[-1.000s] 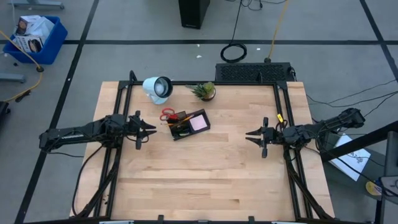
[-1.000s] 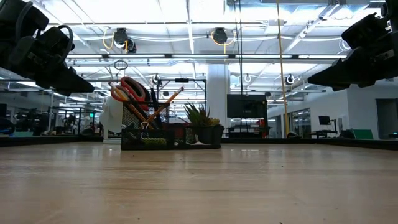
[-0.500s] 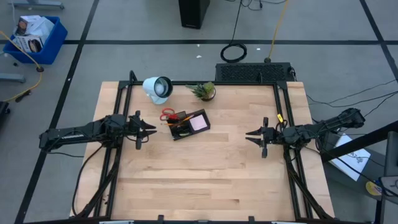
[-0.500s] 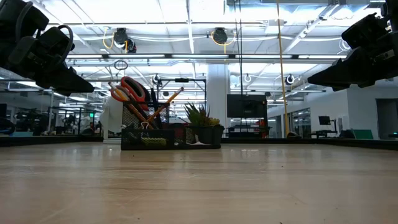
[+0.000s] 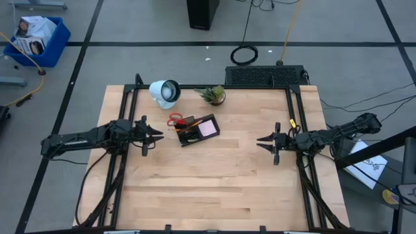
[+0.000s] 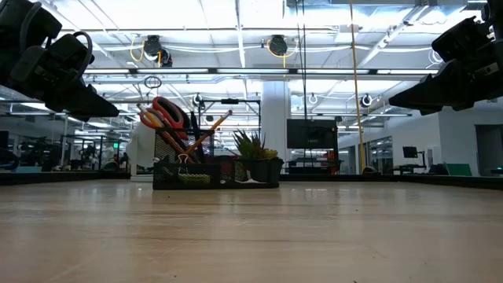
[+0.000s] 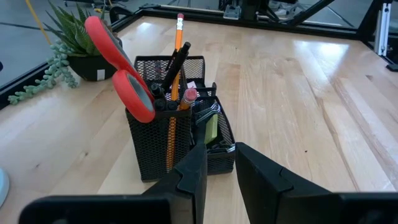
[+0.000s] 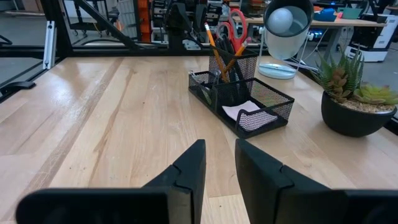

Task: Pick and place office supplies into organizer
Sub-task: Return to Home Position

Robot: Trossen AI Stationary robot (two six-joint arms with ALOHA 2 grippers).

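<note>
The organizer [image 5: 198, 132] is a black mesh desk tray with an upright cup, standing on the table's far middle. Red-handled scissors [image 7: 118, 68] stand in the cup with their handles up, beside an orange pencil and black pens [image 7: 177, 56]. A pale pink sticky-note pad [image 8: 249, 111] lies in the low compartment. My left gripper [image 5: 158, 135] hovers left of the organizer, pointing at it. Its fingers [image 7: 193, 171] stand a narrow gap apart with nothing between them. My right gripper [image 5: 259, 140] hovers far to the organizer's right, also narrowly open [image 8: 219, 155] and empty.
A white round lamp [image 5: 164, 91] and a small potted plant [image 5: 213, 95] stand behind the organizer near the far edge. A black unit with cables [image 5: 266, 75] sits beyond the far right corner. Bare wood fills the table's near half [image 5: 214, 188].
</note>
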